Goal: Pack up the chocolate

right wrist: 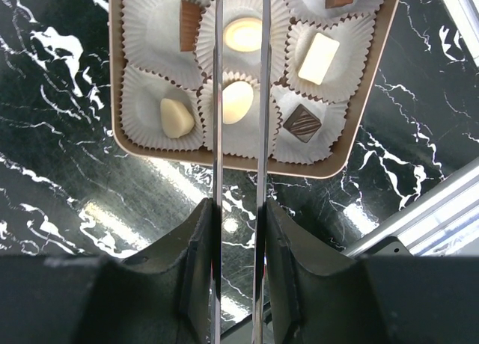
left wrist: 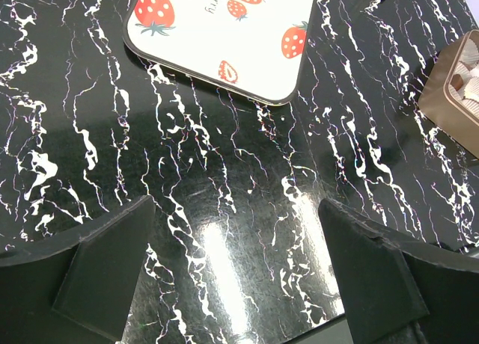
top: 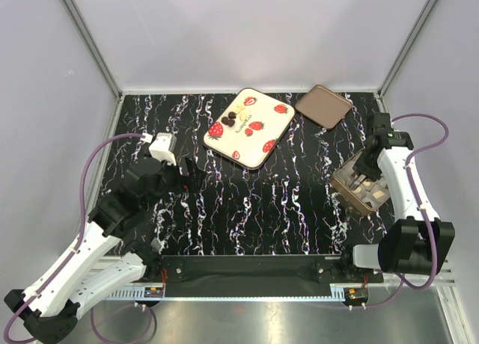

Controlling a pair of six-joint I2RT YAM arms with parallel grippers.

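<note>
Several chocolates sit in white paper cups in the tan box (right wrist: pixel 224 155): a brown bar (right wrist: pixel 190 24), a round cream one (right wrist: pixel 243 34), a cream block (right wrist: pixel 318 57), a cream lump (right wrist: pixel 177 117), a cream oval (right wrist: pixel 237 101) and a dark striped square (right wrist: pixel 302 123). A few dark chocolates (top: pixel 232 120) lie on the strawberry-print tray (top: pixel 262 146). My right gripper (right wrist: pixel 239 202) hovers over the box (top: pixel 372 203). Its thin metal blades stand a narrow gap apart, straddling the middle cups, with nothing between them. My left gripper (left wrist: pixel 236 206) is wide open and empty above the bare table, near the tray (left wrist: pixel 224 52).
The brown rounded-square lid (top: pixel 323 105) lies at the back right beside the tray. The box also shows at the right edge of the left wrist view (left wrist: pixel 449 97). A metal rail (top: pixel 247 292) runs along the table's near edge. White walls enclose the table.
</note>
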